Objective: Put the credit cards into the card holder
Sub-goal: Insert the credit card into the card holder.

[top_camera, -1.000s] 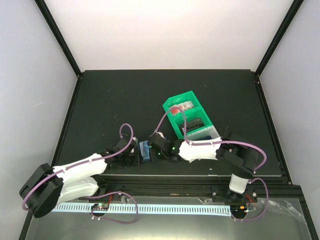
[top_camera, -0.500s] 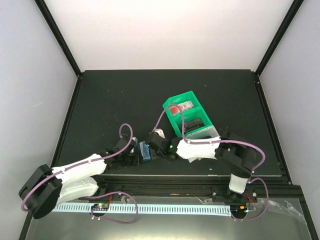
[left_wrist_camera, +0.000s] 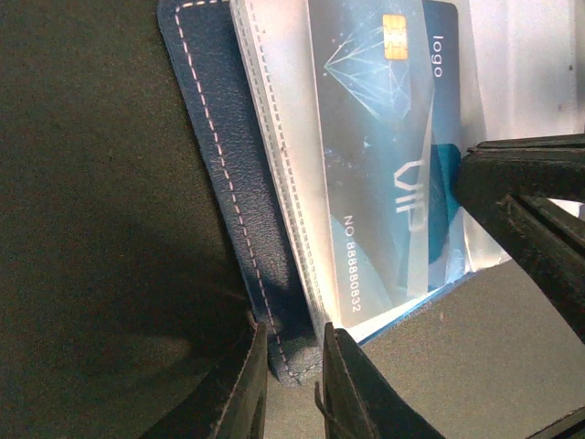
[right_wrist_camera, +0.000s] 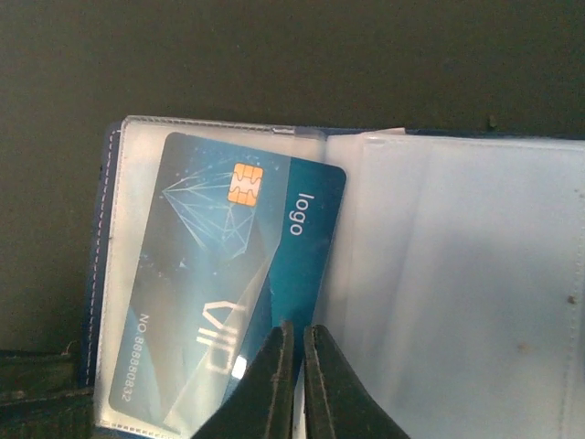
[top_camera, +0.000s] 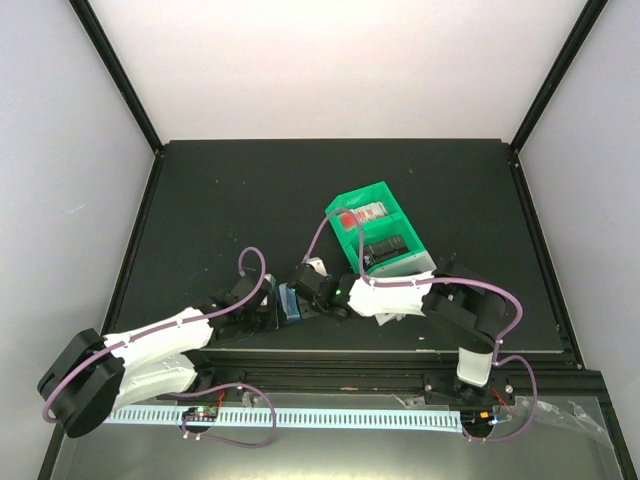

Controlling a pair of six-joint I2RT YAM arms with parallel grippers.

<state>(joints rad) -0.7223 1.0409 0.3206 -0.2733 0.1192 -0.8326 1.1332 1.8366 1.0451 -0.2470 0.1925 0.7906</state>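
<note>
- Now mid-insertion, judging from the layout: one card partly pocketed, holder open flat on the table point(right_wrist_camera: 274, 55).
- Pinching the stitched corner of the card holder point(left_wrist_camera: 215, 155) with the left gripper point(left_wrist_camera: 294, 343), jaws clamped on the navy cover right at the fingertips. Likely an anchor against sliding during insertion.
- Credit card point(right_wrist_camera: 210, 274) directly ahead of the right gripper point(right_wrist_camera: 298, 331), skewed. Left part hazed under the clear sleeve point(right_wrist_camera: 132, 165), right strip bare.
- Right fingers pressed almost together, only a slit between, tips at the card's near edge. Probably a narrow point for nudging it forward into the pocket.
- Cannot tell whether nipping the card edge or merely pushing it.
- Risk: skew jamming at the sleeve mouth; worth squaring up before pushing deeper.
</note>
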